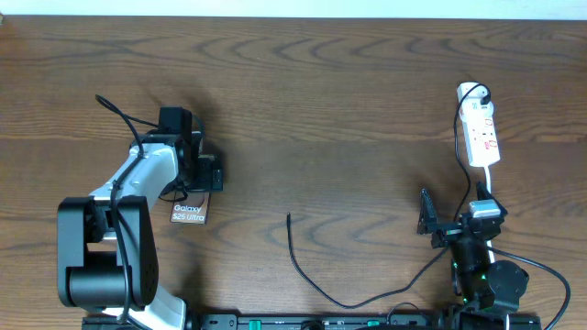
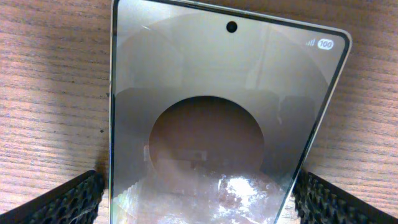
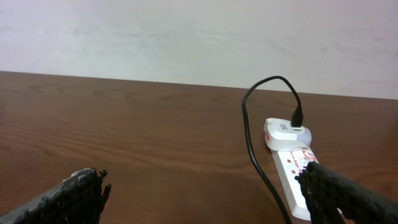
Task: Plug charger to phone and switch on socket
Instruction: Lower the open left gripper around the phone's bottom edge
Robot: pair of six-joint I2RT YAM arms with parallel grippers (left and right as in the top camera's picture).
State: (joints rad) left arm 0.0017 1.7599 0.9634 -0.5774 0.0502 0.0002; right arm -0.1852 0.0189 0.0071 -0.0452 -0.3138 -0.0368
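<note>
wooden table (image 1: 321, 110); socket (image 1: 481, 137) holds white adapter (image 1: 470, 92).

In the overhead view, the phone (image 1: 190, 214) shows white lettering on its dark face: "Galaxy" on one line and "S25 Ultra" on the line below. In the left wrist view, the phone (image 2: 217, 124) carries the number "100" in a white pill at the upper right corner of its screen, beside small signal bars. The socket (image 1: 481, 133) bears red printing that is too small to read.
</note>
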